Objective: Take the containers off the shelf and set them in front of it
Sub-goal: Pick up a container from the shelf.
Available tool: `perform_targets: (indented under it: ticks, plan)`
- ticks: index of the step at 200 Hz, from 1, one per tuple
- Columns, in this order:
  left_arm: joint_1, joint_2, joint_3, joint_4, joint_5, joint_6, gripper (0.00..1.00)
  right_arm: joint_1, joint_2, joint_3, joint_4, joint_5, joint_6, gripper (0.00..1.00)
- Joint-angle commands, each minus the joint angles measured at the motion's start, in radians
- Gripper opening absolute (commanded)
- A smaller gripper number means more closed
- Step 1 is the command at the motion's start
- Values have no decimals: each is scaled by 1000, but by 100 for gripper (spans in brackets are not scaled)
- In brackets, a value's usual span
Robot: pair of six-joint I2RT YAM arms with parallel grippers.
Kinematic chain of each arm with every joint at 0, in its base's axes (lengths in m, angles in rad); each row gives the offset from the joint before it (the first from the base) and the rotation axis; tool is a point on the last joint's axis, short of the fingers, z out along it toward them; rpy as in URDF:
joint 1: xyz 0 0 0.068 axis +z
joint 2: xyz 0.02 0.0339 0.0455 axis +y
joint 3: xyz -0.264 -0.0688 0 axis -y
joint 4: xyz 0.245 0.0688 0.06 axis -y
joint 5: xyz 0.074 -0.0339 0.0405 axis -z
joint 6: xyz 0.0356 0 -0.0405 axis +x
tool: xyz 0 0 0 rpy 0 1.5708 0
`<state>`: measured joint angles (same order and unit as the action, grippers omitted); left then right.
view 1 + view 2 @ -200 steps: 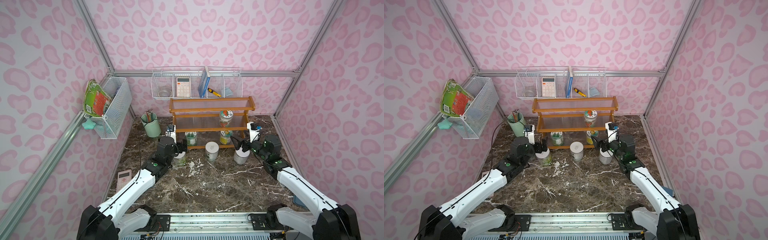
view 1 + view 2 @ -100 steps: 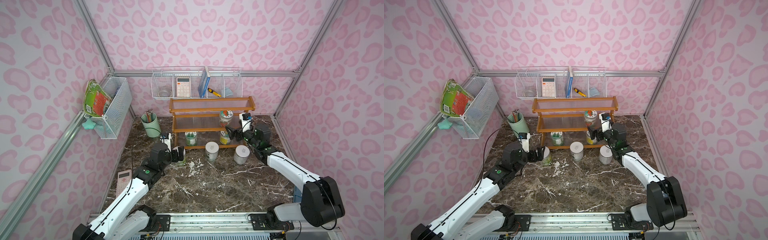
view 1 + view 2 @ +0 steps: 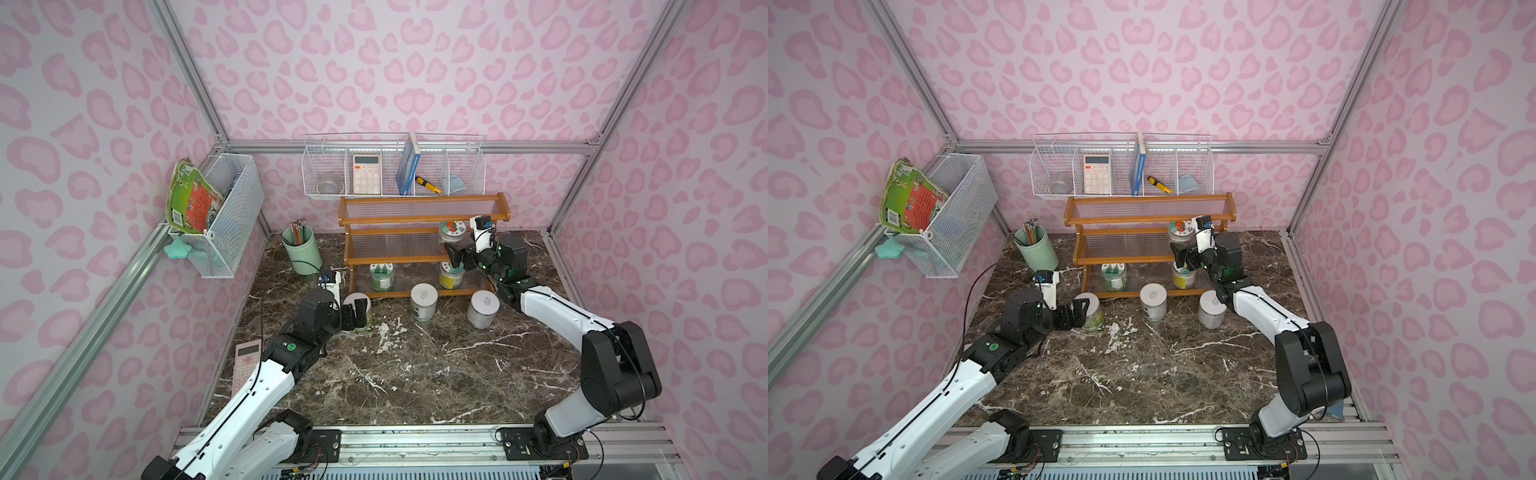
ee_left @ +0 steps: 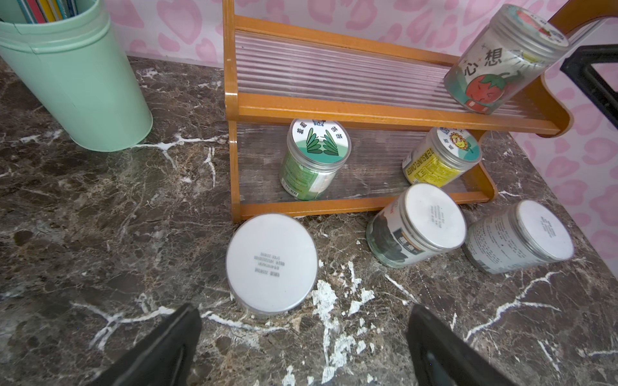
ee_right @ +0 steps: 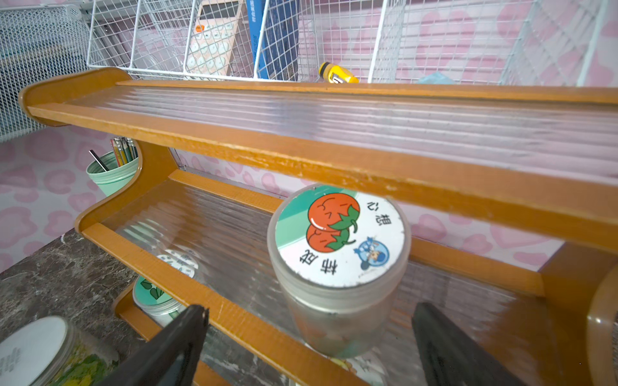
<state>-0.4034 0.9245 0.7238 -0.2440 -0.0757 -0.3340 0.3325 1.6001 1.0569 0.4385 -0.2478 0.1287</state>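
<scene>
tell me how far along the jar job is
About halfway. Done: three plain-lidded jars stand on the table in front of the shelf; the left gripper is open at the nearest one, holding nothing. In hand: the right gripper, open, faces the tomato jar on the middle tier, not yet gripping. Left: that jar plus the leaf jar and sunflower jar on the bottom tier.

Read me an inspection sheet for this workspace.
Surface: scuffed marble tabletop.
Job's things: left plain jar, middle plain jar, right plain jar stand before shelf; tomato jar on middle tier; leaf jar, sunflower jar on bottom tier.
Clutter: pencil cup, pink calculator, side basket, back basket.
Pincers: left pincer open near left plain jar; right pincer open facing tomato jar.
Cables: black cable by left wrist.
Surroundings: pink-patterned walls, aluminium frame.
</scene>
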Motion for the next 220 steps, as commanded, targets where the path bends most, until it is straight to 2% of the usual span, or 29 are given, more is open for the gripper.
perform_targets:
  ticks: [1,211,220]
  plan:
    - [3,8,1,0,11,-2,99,0,17,23,54,16,5,99]
    - [21,41,0,7,14,-6,99,8,275,240,49,76,-32,99]
    - [21,40,0,5,13,-5,99,10,280,244,49,78,-32,96]
